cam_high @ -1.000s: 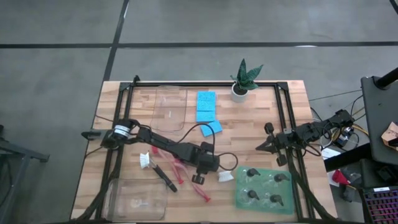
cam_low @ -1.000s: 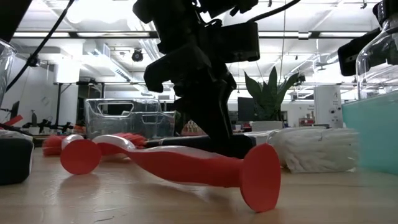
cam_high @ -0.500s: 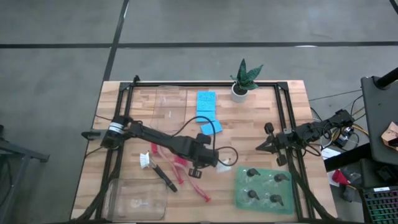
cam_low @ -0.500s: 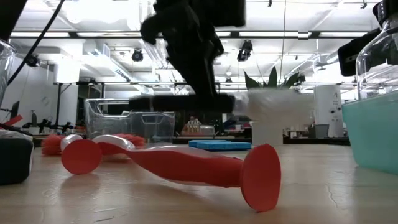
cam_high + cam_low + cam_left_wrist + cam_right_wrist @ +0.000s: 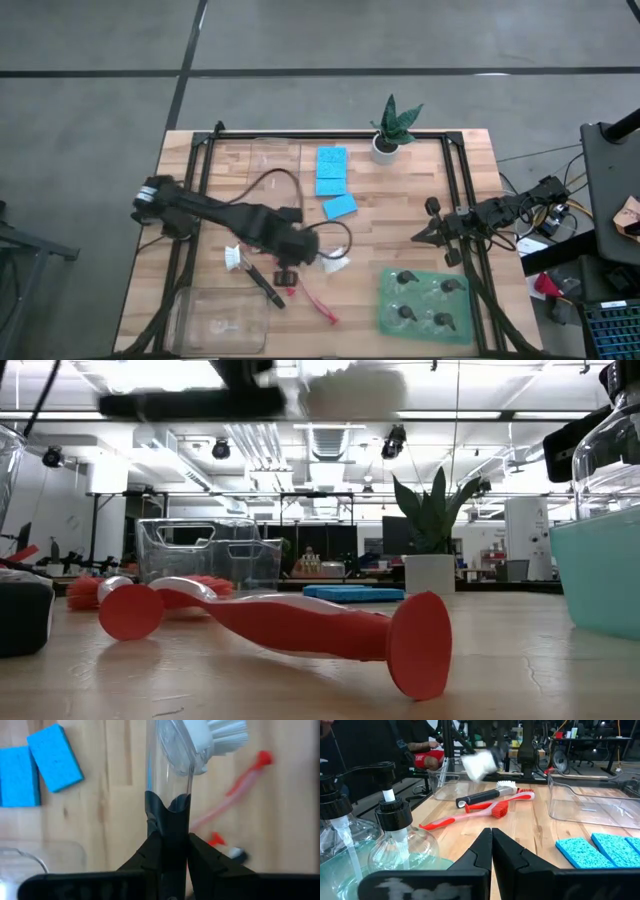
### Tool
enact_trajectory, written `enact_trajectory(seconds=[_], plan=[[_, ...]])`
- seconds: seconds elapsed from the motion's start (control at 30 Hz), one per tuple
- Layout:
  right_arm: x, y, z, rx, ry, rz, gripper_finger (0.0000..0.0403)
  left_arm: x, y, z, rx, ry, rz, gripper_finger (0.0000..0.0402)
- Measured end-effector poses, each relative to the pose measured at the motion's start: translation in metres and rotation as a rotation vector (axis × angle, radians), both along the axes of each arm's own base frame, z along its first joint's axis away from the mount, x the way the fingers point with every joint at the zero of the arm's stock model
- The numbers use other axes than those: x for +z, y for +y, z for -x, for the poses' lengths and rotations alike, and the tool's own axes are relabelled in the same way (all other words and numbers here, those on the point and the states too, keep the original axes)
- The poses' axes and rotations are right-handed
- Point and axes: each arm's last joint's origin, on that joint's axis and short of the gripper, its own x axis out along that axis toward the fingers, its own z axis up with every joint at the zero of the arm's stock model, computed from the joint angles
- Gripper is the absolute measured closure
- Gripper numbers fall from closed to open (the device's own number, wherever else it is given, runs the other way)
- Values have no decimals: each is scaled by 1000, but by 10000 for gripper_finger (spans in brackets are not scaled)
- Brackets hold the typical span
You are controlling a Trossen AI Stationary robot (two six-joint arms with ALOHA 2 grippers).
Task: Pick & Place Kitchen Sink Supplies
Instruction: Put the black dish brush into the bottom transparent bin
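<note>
Overhead, office lights shine above the wooden tabletop (image 5: 400,225) while the left end effector (image 5: 170,827), mid-tabletop, clamps a clear-handled brush (image 5: 172,760) aloft.

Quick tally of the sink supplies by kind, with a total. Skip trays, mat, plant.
Blue sponges: 3
Dish brushes: 4, counting the raised brush in the left pincer
Pump bottles: 4
Total: 11
</note>
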Motion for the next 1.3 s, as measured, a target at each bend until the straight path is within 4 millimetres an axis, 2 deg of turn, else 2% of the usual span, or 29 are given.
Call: enact_trajectory(seconds=[0.23, 0.37, 0.47, 0.7, 0.97, 1.13, 1.3], plan=[[0, 0, 0, 0, 0, 0, 394, 33, -31, 57, 70, -6, 91, 340], [0, 0, 0, 0, 0, 0, 394, 40, -55, 85, 142, -3, 127, 340], [0, 0, 0, 0, 0, 0, 394, 39, -76, 104, 160, -7, 115, 340], [0, 0, 0, 0, 0, 0, 394, 14, -116, 146, 243, 0, 95, 339], [0, 0, 0, 0, 0, 0, 394, -25, -140, 187, 355, 38, 84, 339], [0, 0, 0, 0, 0, 0, 394, -49, -149, 201, 385, 35, 102, 339], [0, 0, 0, 0, 0, 0, 394, -76, -152, 202, 410, 24, 140, 339]])
